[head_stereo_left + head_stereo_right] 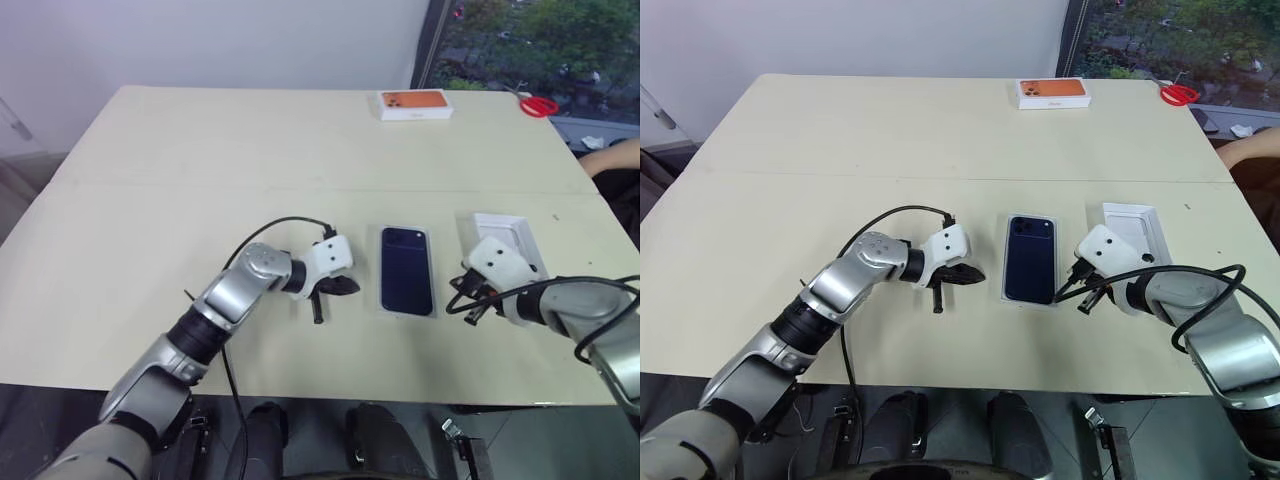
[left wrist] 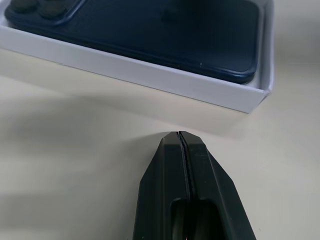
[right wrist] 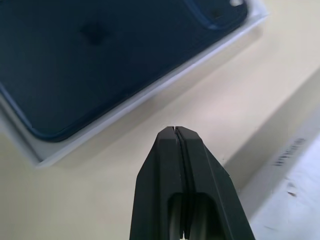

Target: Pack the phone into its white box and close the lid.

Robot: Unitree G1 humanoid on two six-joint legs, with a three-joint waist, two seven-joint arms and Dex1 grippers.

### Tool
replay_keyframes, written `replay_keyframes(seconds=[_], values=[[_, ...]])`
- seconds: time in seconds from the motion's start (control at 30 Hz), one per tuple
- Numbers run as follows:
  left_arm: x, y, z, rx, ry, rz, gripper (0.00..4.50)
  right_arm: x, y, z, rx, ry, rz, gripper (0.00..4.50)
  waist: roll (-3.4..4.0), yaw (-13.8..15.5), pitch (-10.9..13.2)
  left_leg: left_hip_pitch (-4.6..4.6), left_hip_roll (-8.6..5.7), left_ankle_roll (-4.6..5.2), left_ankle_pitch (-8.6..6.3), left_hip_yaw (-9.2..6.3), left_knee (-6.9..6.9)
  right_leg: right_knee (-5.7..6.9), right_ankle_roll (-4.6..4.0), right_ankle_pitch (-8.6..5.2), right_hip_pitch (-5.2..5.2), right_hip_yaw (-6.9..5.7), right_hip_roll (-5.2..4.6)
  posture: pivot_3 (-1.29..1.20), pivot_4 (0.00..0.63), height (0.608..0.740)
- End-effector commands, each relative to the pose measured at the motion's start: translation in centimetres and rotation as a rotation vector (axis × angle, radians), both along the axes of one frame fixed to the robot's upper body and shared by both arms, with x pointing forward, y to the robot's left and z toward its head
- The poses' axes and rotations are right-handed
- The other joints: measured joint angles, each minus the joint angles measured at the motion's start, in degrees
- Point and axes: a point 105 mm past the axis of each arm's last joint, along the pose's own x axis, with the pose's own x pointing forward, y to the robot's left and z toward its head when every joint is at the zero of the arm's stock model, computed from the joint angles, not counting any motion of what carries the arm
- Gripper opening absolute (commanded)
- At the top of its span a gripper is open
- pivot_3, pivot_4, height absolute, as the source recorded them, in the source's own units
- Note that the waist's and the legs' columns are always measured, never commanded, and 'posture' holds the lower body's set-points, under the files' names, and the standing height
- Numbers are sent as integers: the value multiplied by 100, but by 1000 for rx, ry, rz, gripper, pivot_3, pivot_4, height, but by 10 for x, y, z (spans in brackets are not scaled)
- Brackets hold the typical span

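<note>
The dark navy phone (image 1: 406, 270) lies back up inside the shallow white box (image 2: 150, 75) at the middle of the table, its camera cluster at the far end. My left gripper (image 1: 350, 286) is shut and empty, its tip just off the box's left wall and apart from it (image 2: 178, 134). On the other side of the box my right gripper (image 3: 174, 129) is also shut with nothing in it. The white lid (image 1: 505, 232) lies hollow side up behind the right hand, which partly hides it.
A white box with an orange top (image 1: 415, 104) sits at the table's far edge, with red scissors (image 1: 538, 105) to its right. A person's arm (image 1: 612, 157) shows at the right edge. The table's front edge (image 1: 330, 395) runs close below both hands.
</note>
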Motion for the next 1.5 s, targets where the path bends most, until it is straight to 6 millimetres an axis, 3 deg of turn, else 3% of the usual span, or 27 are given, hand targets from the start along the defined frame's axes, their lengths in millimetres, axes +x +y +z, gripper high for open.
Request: replay_keyframes(seconds=[0.03, 0.23, 0.5, 1.27, 1.5], values=[[0, -12, 6, 5, -39, -42, 22, 1, 3, 5, -12, -25, 27, 0, 0, 2, 0, -1, 0, 0, 0, 0, 1, -2, 0, 0, 0, 0, 0, 0, 150, 740], [-1, -38, 6, -7, -15, -64, 22, -2, 5, -3, -5, 2, 37, 0, 0, 8, 0, -1, 0, 1, 0, -1, 3, 0, 0, 0, 0, 0, 0, 0, 150, 740], [-3, -56, 5, -29, 7, -61, 22, -7, 1, -6, -5, 24, 34, 0, 1, 23, -1, 2, -2, 2, -1, -3, 7, -1, 1, 0, 9, -1, -2, 0, 150, 740], [-7, -64, 3, -39, 39, -75, 22, -3, -18, 1, -35, 11, -8, 0, 2, 7, -1, 3, -2, 2, -1, -3, 7, 0, 1, 0, 10, -2, -2, 0, 150, 740], [-6, -58, 2, -36, 42, -69, 22, 0, -23, 12, -47, -28, -29, 0, 3, 7, -2, 4, -2, 2, -1, -3, 7, 0, 1, 0, 10, -2, -2, 0, 150, 740]])
